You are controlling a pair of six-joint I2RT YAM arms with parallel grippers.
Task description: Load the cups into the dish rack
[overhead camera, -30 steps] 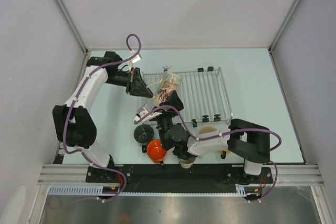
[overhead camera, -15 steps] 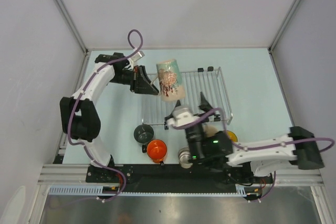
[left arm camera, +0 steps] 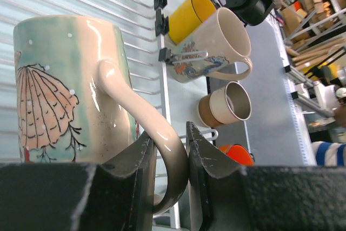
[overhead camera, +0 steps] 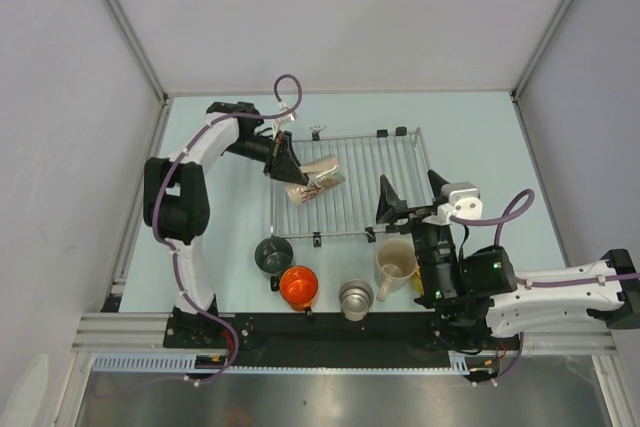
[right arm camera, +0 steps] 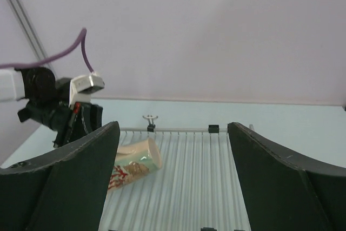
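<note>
The handle of a cream shell-patterned mug is clamped between the narrowed jaws of the left gripper. The mug is held on its side over the 9 o'clock end of the dish rack. The right gripper is spread wide with nothing gripped, at the rack's 5 o'clock corner. At the rack's 6 o'clock, a dark mug, an orange mug, a steel mug and a second cream mug are stood on the table.

Shell mug lower, sideways over dish rack; right claw rightward
</note>
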